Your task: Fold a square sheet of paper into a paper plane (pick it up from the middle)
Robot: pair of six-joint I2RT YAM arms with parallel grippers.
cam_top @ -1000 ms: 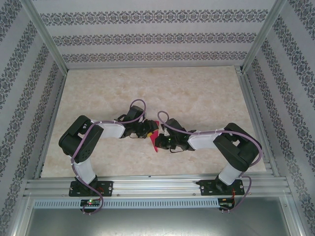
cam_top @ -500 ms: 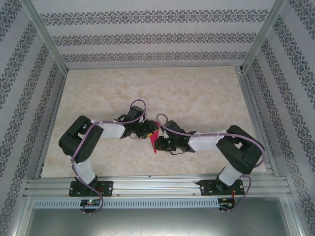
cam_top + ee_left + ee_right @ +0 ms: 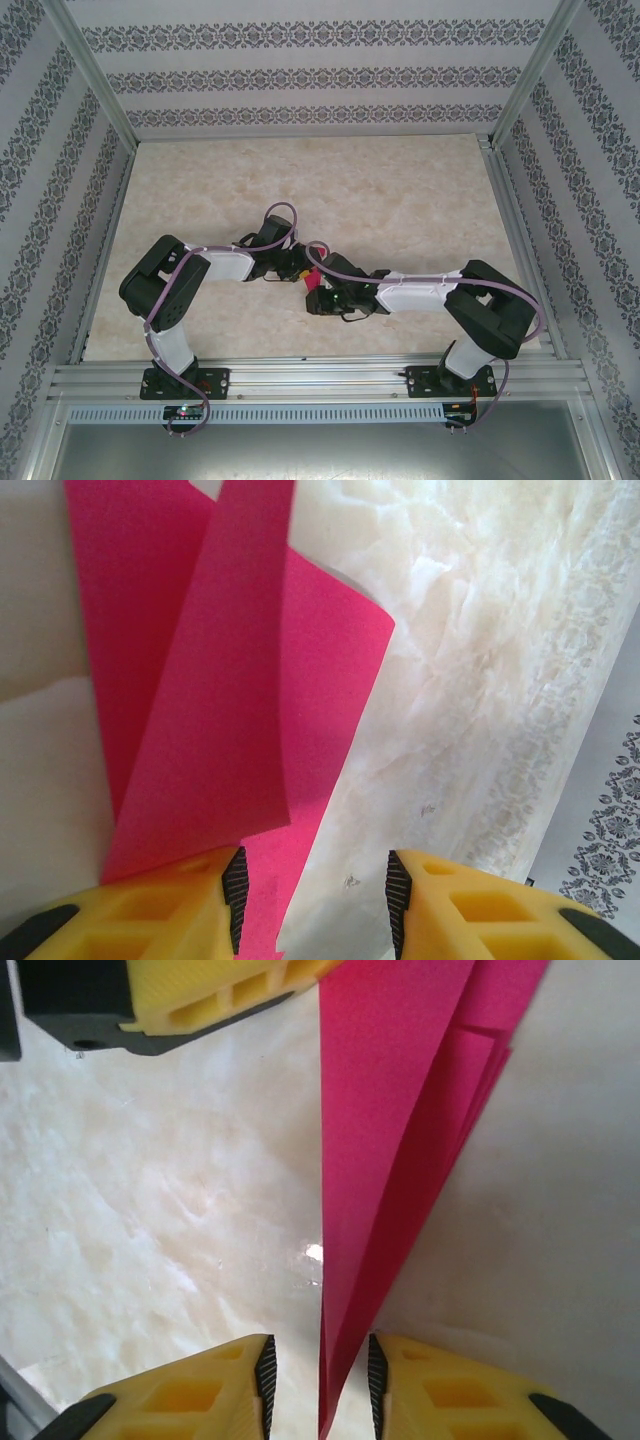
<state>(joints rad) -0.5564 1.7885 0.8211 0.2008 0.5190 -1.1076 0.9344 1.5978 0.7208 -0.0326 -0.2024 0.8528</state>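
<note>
The magenta-pink sheet of paper (image 3: 312,284) is folded into long narrow layers and sits at the middle of the table between both grippers, mostly hidden under them from above. In the left wrist view the paper (image 3: 230,680) spreads in overlapping flaps. One flap rests over the left finger (image 3: 170,910), and the right pad is well clear of it. My left gripper (image 3: 315,900) (image 3: 299,272) is open. In the right wrist view the paper (image 3: 390,1140) stands on its folded edge between the jaws of my right gripper (image 3: 320,1385) (image 3: 318,297), which is open with a small gap on each side.
The marble-patterned tabletop (image 3: 400,200) is bare behind and to both sides of the grippers. Aluminium rails (image 3: 320,375) border the near edge, and patterned walls close in the back and sides. A finger of the left gripper (image 3: 200,1000) lies close beyond the right gripper's jaws.
The right gripper has slid toward the near edge over the paper and its jaws have opened from shut. The paper shows less from above. The left arm has not moved.
</note>
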